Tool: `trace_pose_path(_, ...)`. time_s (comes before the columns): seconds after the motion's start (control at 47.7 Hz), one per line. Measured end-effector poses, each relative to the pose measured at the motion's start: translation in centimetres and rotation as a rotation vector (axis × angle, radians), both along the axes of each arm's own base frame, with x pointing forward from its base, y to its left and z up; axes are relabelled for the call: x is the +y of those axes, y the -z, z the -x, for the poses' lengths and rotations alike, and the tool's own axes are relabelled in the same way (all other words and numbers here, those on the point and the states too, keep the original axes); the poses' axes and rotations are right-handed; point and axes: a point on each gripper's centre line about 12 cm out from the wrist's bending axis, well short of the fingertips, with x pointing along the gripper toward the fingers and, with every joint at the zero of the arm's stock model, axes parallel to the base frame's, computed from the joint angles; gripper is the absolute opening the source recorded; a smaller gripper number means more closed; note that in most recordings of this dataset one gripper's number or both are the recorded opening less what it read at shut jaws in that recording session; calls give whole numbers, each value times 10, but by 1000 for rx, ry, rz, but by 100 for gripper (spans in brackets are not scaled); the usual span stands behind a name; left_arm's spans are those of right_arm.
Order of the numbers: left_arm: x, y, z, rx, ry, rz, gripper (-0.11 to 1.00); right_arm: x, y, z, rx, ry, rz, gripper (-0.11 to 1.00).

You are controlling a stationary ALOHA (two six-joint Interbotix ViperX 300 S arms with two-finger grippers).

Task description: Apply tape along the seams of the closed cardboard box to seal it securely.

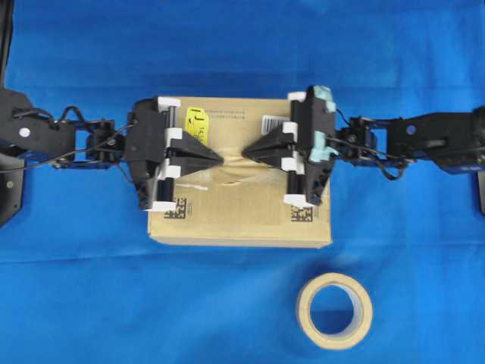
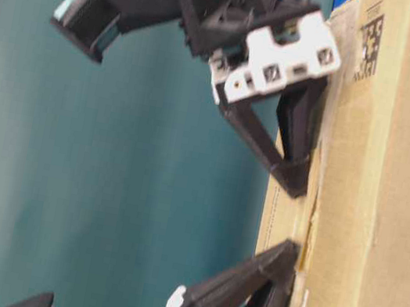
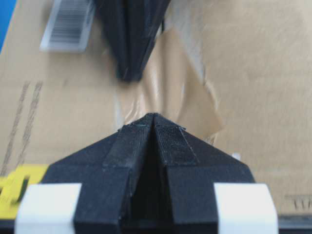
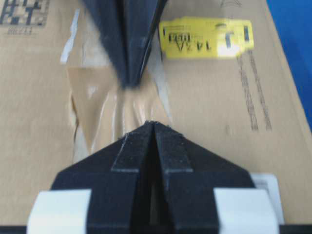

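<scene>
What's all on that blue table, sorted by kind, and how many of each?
Cardboard box: 1
Tape roll: 1
Tape strip pressed on the box top: 1
Robot tools, left tool and right tool, both closed, tips close together over the strip: 2
Total: 5

From overhead, both arms cover the middle of the box, so I can't follow the seam across its width. The yellow sticker is half hidden under the left gripper. The side view is blurred, cutting the box off. I can't read the barcode label.
</scene>
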Motion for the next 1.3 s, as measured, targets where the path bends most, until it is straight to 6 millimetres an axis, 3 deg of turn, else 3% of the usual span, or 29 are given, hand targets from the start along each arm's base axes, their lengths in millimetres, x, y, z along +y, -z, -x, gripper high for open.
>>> trace_pose_path(0.314,1,-4,15,-12,-32,47,0,4,-9,26,-2,-1,-8,0)
trace_pose_path(0.503,-8,-42,7,-144,11,17,0,6,-39,27,-87,-15,7,0)
trace_pose_path(0.628,-15,-53,-1,-215,53,-27,0,7,-52,18,-145,-21,17,0)
trace_pose_path(0.796,-23,-43,-14,-212,85,-46,0,7,-45,1,-137,-23,18,0)
trace_pose_path(0.984,-35,-18,-26,-148,122,-46,0,6,-26,-17,-97,-22,15,0)
trace_pose_path(1.299,-36,-4,-23,-80,108,-8,0,15,-8,-26,-61,-35,0,0)
